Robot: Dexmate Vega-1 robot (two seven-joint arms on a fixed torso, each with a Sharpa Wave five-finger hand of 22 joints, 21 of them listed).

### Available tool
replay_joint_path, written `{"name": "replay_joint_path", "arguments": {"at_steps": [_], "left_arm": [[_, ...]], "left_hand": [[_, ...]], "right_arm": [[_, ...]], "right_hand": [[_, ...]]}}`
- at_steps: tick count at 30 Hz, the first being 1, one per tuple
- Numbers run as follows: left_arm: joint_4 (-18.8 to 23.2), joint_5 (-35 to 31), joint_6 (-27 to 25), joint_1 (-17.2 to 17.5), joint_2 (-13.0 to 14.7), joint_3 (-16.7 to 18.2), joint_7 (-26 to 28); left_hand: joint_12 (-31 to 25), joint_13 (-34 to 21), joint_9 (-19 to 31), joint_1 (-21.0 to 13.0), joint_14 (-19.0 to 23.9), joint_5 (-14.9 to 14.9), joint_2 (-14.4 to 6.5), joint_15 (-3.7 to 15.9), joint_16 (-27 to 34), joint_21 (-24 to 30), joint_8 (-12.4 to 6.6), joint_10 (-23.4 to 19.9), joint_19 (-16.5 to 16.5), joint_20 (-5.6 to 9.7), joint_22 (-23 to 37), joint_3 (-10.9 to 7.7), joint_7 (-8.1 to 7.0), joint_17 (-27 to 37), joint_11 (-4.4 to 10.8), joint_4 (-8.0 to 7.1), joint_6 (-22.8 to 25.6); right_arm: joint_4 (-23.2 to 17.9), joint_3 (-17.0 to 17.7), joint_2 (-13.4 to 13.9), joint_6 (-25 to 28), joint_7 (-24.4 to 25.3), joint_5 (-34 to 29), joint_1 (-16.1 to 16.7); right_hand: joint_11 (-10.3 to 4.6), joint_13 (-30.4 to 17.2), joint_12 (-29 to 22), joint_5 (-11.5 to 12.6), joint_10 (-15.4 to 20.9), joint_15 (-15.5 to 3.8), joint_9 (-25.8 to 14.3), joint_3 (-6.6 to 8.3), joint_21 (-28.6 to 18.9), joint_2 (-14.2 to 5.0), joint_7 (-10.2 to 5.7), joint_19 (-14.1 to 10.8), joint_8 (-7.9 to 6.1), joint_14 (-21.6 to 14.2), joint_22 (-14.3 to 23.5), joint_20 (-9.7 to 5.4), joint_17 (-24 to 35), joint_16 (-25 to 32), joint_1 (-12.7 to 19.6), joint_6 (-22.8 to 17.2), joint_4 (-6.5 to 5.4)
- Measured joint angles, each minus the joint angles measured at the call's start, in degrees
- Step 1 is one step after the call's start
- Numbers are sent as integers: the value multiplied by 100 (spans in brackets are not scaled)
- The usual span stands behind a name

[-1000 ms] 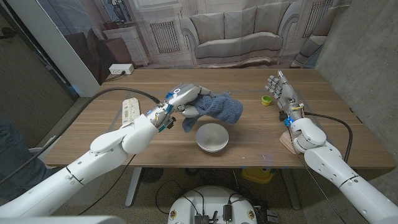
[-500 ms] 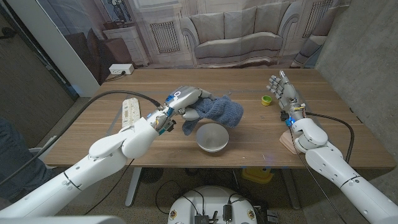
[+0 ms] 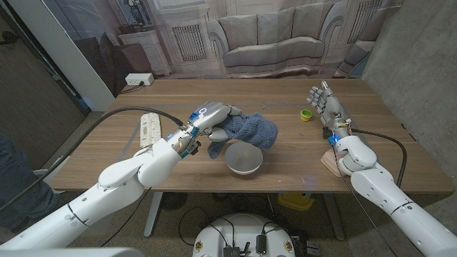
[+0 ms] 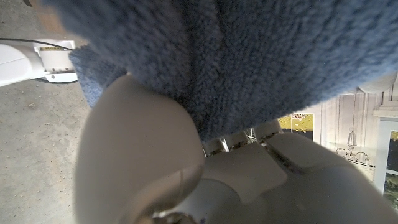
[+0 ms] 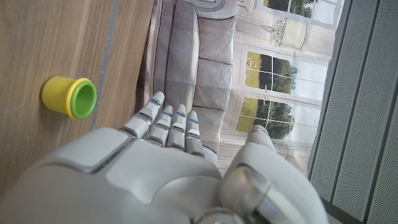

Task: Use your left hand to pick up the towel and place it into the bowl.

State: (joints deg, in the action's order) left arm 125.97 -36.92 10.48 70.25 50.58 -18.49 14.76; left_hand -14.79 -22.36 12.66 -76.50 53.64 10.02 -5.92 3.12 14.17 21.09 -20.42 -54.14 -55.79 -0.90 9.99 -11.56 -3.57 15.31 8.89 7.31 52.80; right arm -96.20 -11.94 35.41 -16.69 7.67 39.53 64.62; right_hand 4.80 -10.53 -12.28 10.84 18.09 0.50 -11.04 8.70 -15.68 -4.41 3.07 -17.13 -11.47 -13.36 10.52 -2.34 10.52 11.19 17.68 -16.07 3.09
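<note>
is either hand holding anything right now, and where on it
The left hand grips the blue towel by its bunched end, the rest hanging just behind the bowl. The right hand holds nothing, fingers apart.

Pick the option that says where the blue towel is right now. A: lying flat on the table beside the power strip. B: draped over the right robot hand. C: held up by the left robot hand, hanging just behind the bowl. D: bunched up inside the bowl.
C: in the head view the left robot hand grips the blue towel, which hangs just behind the bowl, not inside it.
</note>
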Motion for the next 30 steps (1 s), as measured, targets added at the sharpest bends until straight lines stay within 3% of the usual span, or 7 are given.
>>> {"name": "replay_joint_path", "arguments": {"at_steps": [30], "left_arm": [[504, -160, -841, 300, 74, -8, -486]], "left_hand": [[54, -10, -4, 44, 65, -10, 44, 18, -48, 0, -21, -79, -28, 34, -1, -18, -20, -1, 0, 17, 22]], "right_arm": [[100, -3, 4, -6, -148, 91, -104]], "right_hand": [[0, 0, 0, 0, 0, 0, 0, 24, 50, 1, 0, 0, 0, 0, -1, 0, 0, 0, 0, 0, 24]]}}
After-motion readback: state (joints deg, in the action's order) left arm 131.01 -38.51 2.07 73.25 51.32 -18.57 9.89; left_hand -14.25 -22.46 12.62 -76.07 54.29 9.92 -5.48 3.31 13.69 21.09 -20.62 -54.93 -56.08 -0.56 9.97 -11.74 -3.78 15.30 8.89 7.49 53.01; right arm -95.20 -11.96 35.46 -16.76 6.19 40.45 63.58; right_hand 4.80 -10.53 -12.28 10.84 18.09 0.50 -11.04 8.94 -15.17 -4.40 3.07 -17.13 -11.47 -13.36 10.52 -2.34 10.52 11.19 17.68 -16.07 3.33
